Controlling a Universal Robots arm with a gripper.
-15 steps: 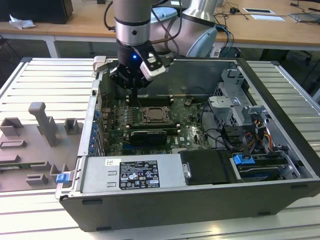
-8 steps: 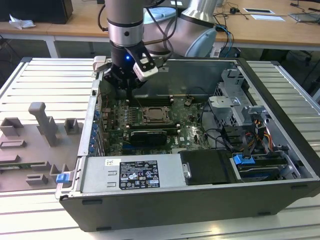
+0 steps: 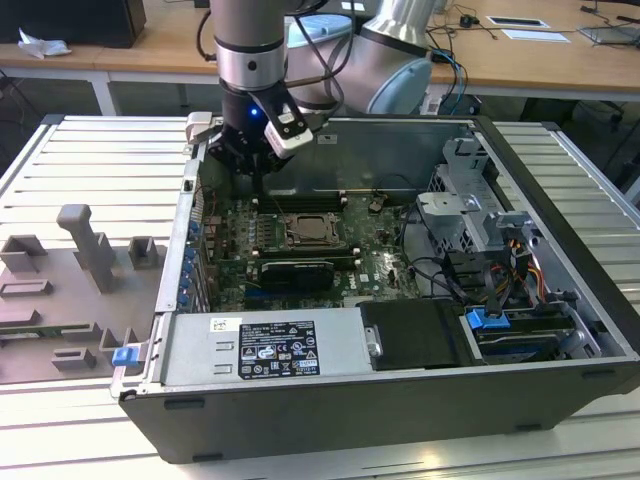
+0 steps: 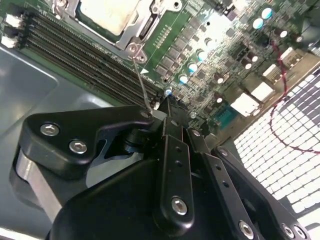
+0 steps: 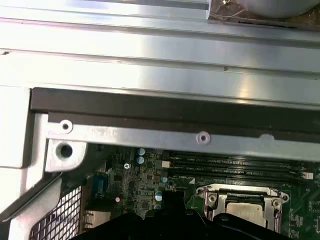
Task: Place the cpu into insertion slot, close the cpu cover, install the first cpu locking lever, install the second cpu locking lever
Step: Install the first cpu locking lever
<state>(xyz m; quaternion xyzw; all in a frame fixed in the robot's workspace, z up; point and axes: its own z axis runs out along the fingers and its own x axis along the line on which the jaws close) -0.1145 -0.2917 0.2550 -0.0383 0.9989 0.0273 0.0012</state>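
Hand (image 4: 167,107) fingers together just beside cpu cover (image 4: 131,27) edge, over motherboard (image 4: 210,65)

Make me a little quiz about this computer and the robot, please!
1. True or false: the cpu already lies in the insertion slot.
2. Where is the gripper? A: over the grey tray outside the case. B: inside the computer case, close to the slot. C: on the wooden desk.
3. Fill in: the motherboard is coloured ____.

Key: 1 true; 2 B; 3 green.
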